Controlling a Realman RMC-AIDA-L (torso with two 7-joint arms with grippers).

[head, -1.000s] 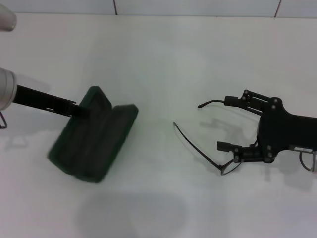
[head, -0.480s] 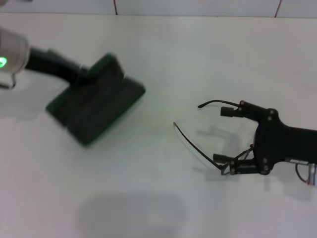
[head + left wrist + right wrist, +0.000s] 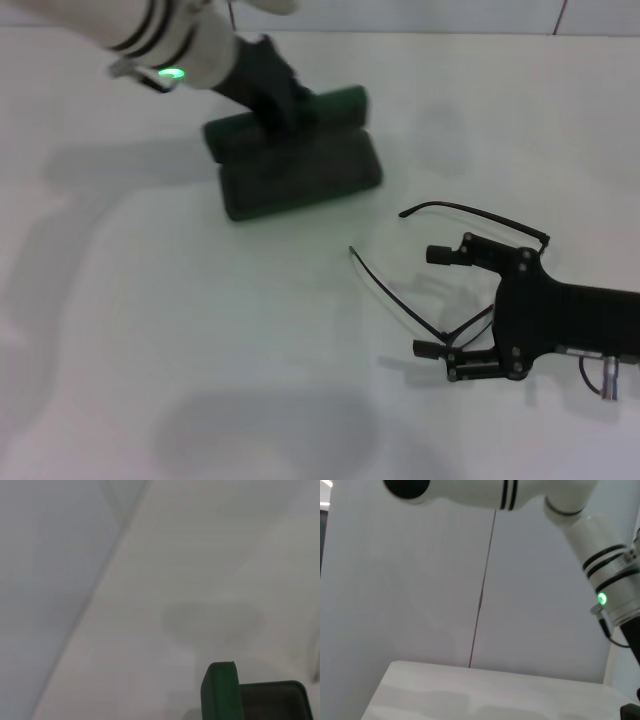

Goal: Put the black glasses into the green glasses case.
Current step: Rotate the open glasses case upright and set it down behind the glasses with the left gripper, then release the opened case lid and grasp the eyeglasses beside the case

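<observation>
Left tool (image 3: 285,100): I hold the open case (image 3: 300,165) clamped, raised off table (image 3: 150,330) | Right tool (image 3: 440,300): spread around glasses (image 3: 470,215), not gripping, ready to pinch.

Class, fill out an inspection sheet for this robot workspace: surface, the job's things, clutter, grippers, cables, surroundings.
Surface: white table, shadows only.
Job's things: green glasses case, open and empty, carried at the far left-centre; black glasses unfolded at the right, outside the case.
Clutter: nothing seen.
Grippers: left gripper grips the case's raised lid; right gripper has open fingers around the glasses' front.
Cables: thin wire by the right wrist.
Surroundings: pale wall with a vertical seam behind the table.
</observation>
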